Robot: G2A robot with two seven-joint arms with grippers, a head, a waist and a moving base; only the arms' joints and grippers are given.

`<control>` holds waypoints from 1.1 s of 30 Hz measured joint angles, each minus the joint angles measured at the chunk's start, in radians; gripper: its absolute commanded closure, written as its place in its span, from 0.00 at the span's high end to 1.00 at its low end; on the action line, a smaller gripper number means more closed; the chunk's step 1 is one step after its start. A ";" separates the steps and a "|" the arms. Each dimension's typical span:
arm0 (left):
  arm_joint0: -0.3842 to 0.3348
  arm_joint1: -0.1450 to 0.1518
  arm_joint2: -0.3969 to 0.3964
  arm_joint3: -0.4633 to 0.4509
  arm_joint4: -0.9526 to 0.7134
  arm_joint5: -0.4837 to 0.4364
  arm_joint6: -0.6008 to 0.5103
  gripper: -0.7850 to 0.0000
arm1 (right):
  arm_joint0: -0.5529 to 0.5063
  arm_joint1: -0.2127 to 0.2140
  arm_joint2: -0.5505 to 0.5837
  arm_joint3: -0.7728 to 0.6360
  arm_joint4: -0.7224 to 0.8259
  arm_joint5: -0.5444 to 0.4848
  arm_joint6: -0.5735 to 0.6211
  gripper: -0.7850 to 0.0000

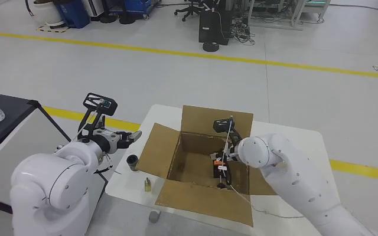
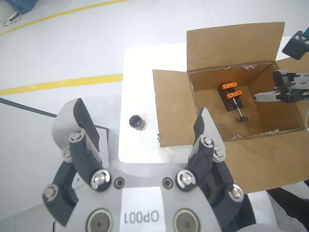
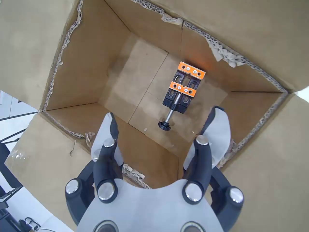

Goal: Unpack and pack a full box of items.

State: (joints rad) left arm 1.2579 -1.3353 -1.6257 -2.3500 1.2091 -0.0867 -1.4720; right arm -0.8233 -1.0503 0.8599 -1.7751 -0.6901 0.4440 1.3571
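Note:
An open cardboard box [image 1: 158, 148] stands on the white table [image 1: 295, 141] with its flaps spread outward. On the box floor lies a small black vise [image 3: 182, 89] with orange jaws and a screw handle, alone in there; the same vise [image 2: 231, 98] appears in the left wrist view. My right gripper [image 3: 164, 113] hangs open inside the box mouth, just above the vise and holding nothing. My left gripper [image 2: 141, 107] is open and empty beyond the table's left edge, level with the black cylinder [image 2: 137, 122].
The black cylinder [image 1: 132, 161] stands on the table left of the box. A small yellowish bottle [image 1: 147, 184] stands near the front left corner, beside the box's front flap [image 1: 207, 200]. A dark-framed stand [image 1: 23, 118] sits to the left.

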 measured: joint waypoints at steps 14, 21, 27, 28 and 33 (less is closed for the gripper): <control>0.000 0.000 0.000 0.000 0.000 0.000 0.000 1.00 | -0.118 0.052 0.190 -0.119 -0.014 -0.111 0.062 1.00; 0.000 0.000 0.000 0.000 0.000 0.000 0.000 1.00 | -0.118 0.052 0.189 -0.119 -0.015 -0.109 0.062 1.00; 0.000 0.000 0.000 0.000 0.000 0.000 0.000 1.00 | -0.118 0.052 0.189 -0.119 -0.015 -0.109 0.062 1.00; 0.000 0.000 0.000 0.000 0.000 0.000 0.000 1.00 | -0.118 0.052 0.189 -0.119 -0.015 -0.109 0.062 1.00; 0.000 0.000 0.000 0.000 0.000 0.000 0.000 1.00 | -0.118 0.052 0.189 -0.119 -0.015 -0.109 0.062 1.00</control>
State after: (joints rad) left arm 1.2579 -1.3354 -1.6257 -2.3500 1.2091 -0.0867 -1.4720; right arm -0.9409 -0.9982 1.0485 -1.8938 -0.7046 0.3349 1.4193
